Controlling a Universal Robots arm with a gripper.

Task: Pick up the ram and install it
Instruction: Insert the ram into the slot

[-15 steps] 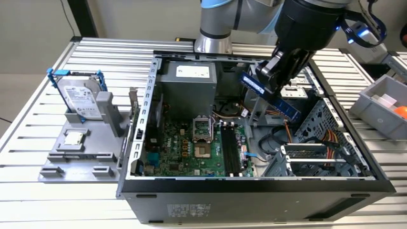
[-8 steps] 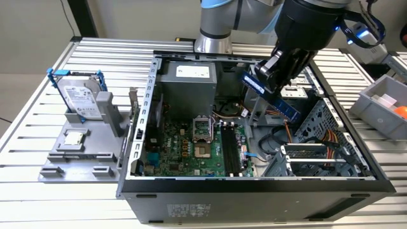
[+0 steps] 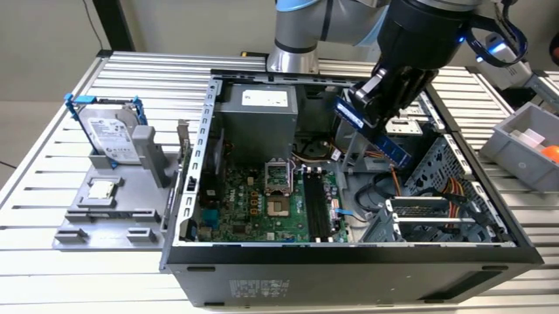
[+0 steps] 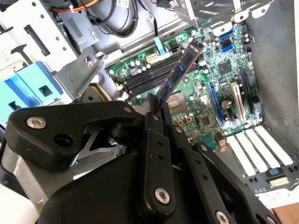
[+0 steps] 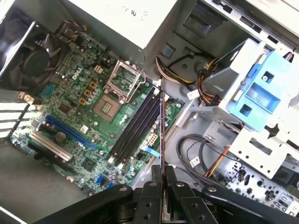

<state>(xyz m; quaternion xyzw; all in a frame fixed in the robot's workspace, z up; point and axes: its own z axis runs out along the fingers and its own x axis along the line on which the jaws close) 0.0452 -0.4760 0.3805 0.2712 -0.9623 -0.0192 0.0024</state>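
Ram (image 3: 395,149), a thin greenish-blue circuit-board stick with dark chips, hangs tilted over the open dark metal computer case (image 3: 206,137), clamped near its middle by the black gripper (image 5: 162,179). Risk: a skewed approach to the long black motherboard slots (image 5: 135,127) could jam or crack it.

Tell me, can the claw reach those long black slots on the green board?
Probably yes. The claw, shut on the ram, hangs over the open case, and the slots look bare, with nothing lying across them.
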